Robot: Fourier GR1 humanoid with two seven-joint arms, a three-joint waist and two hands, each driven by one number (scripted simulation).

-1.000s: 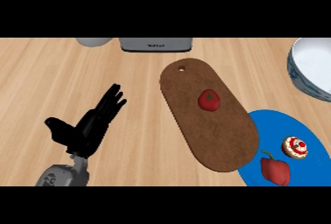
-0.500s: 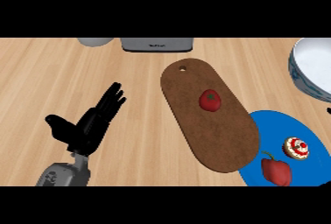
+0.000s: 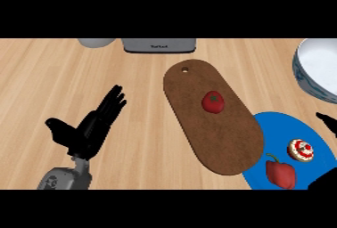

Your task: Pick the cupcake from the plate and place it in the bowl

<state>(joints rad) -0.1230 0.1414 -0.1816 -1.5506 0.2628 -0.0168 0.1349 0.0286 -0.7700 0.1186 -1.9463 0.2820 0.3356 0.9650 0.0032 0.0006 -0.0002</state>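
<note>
The left robot hand (image 3: 89, 129) rests open at the lower left of the wooden surface (image 3: 39, 80), fingers straight and spread, thumb out to the side, holding nothing. It has not moved over the last second.

At the far right edge, dark shapes of the right robot hand (image 3: 327, 121) have just come into view, one above the blue plate (image 3: 276, 127) and another at the lower right corner. A second ago nothing showed there. Too little is visible to tell whether its fingers are spread or curled.

The cupcake (image 3: 302, 150), white with red spots, sits on the right part of the blue plate, just below the dark tip of the right robot hand and apart from it. A red bell pepper (image 3: 281, 173) lies on the same plate, to the cupcake's lower left.

Left of the plate is a long brown cutting board (image 3: 217, 133) with a tomato (image 3: 213, 101) on it. The white bowl (image 3: 316, 67) is at the upper right, beyond the plate.

This reads as the start of the reach: the right robot hand is arriving near the cupcake, and no grasp has been made yet.
</note>
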